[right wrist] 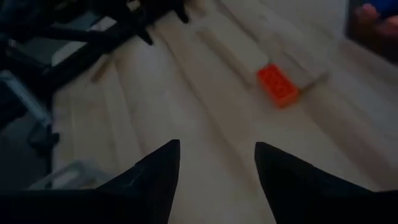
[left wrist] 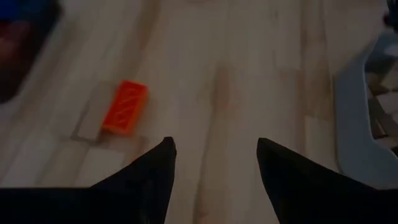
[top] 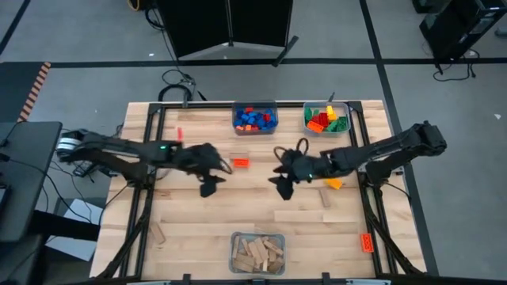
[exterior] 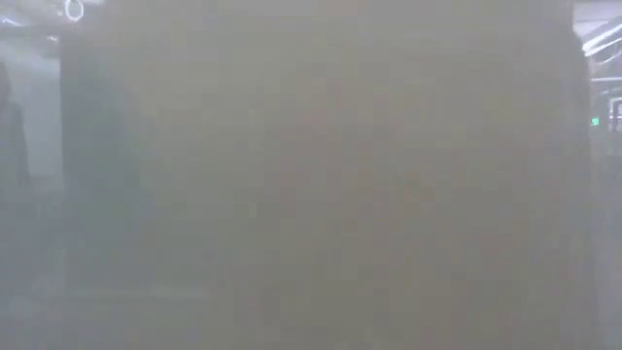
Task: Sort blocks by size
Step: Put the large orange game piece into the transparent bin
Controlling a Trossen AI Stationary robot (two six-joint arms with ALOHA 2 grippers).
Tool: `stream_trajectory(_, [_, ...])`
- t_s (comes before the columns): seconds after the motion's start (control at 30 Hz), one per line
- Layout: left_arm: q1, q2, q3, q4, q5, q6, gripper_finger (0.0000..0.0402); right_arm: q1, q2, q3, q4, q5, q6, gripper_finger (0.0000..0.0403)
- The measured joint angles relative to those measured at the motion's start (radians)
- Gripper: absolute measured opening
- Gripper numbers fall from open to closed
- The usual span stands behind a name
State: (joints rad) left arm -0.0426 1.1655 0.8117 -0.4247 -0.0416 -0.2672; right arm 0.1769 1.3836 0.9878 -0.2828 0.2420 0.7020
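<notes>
An orange studded brick [top: 240, 163] lies flat on the wooden table [top: 190, 214] between my two grippers, with a tan wooden block [left wrist: 90, 119] beside it. My left gripper [top: 208, 188] hangs open just left of mid-table. In the left wrist view my left gripper [left wrist: 214, 146] has nothing between its fingers, and the brick [left wrist: 124, 107] lies ahead of it. My right gripper [top: 283, 188] hangs open right of the middle. In the right wrist view my right gripper [right wrist: 217, 146] is empty too, with the brick [right wrist: 278, 84] ahead. Something close blocks the low view.
A clear bin of blue and red bricks [top: 255, 119] and one of mixed colours [top: 326, 119] stand at the far edge. A bin of wooden blocks [top: 257, 253] stands at the near edge. Loose pieces: yellow [top: 334, 184], orange [top: 367, 241], small red [top: 180, 132], wooden [top: 158, 233].
</notes>
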Motion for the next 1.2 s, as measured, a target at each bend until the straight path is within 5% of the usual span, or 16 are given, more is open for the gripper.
stream_trajectory(0.37, [-0.006,-0.348,-0.297,0.100,-0.024,-0.134,0.0232,-0.178,0.332,0.287,-0.015,-0.207,-0.379,0.0276])
stream_trajectory(0.73, [-0.006,-0.389,-0.321,0.116,-0.017,-0.106,0.0232,-0.251,0.681,0.588,-0.131,-0.209,-0.663,0.0325])
stream_trajectory(1.2, [0.004,-0.390,-0.321,0.030,-0.009,-0.050,0.0232,-0.299,0.876,0.736,-0.324,-0.185,-0.666,0.0308])
